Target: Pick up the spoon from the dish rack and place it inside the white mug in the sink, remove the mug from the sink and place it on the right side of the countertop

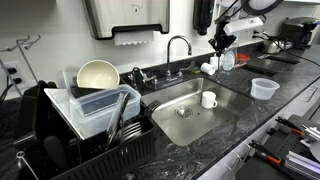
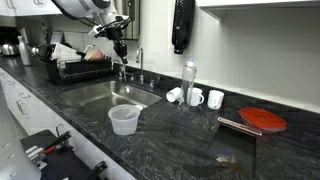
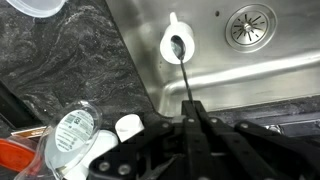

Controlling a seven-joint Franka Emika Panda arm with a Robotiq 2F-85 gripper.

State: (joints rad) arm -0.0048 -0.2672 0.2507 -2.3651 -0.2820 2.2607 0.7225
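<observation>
- Currently your black two-finger gripper (image 3: 192, 108) has its fingers pinched tight on the thin handle of the slim metal spoon (image 3: 185, 75), which hangs down from them.
- Seen from the wrist view, the spoon's bowl lines up with the mouth of the small plain white cylindrical mug (image 3: 176, 45); you cannot tell there whether the tip is inside the mug or above it.
- That mug stands upright on the floor of the rectangular stainless-steel sink (image 3: 215, 75), close to a side wall and apart from the round drain (image 3: 247, 25).
- In both exterior views your gripper (image 1: 222, 42) (image 2: 120, 45) hangs high over the sink, off to one side of the curved chrome tap (image 1: 178, 45).
- Your large black dish rack (image 1: 100, 150) sits beside the sink on the glossy black stone countertop (image 1: 285, 100), with a big cream bowl (image 1: 97, 75) standing in it.
- On the sink's opposite side, a translucent round tub (image 1: 264, 88) rests on the countertop.
- By the back wall you have a clear plastic bottle (image 2: 189, 80) with three more white mugs (image 2: 206, 98) just beside it.
</observation>
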